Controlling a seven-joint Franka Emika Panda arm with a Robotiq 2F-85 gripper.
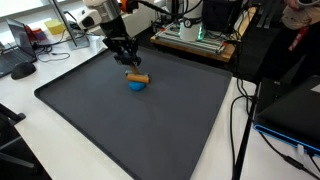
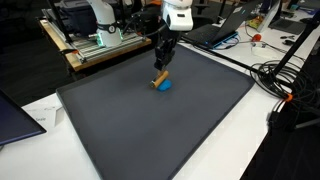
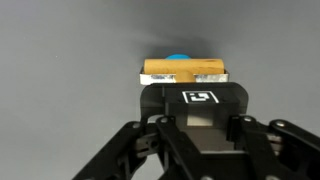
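Gripping a small wooden roller by its handle, the gripper (image 3: 183,78) fills the lower half of the wrist view. Its jaws are clenched on the handle, with the roller's pale metal frame showing beside the wood. Just past the roller's far edge peeks the rim of a blue piece (image 3: 178,57). It is rounded, but too little of it shows to say whether it is a small bowl or a ball.

In both exterior views the roller (image 1: 137,76) sits directly over the blue piece (image 1: 136,85), near the back of a dark mat (image 1: 150,125). It is so close that I cannot tell whether wood and blue touch or are a hair apart. In an exterior view the roller (image 2: 158,80) looks tilted, its lower end toward the blue piece (image 2: 166,87). The gripper (image 2: 160,73) comes almost straight down onto it.

My reading is that the work is at the rolling stage, with the roller held as a tool to flatten the blue piece. A clean next move calls for the roller to be levelled and centred first. On a rounded top it could slide off when pressed down.

Beyond the mat, a bench with electronics (image 1: 195,33) and loose cables (image 2: 275,75) lie well clear.
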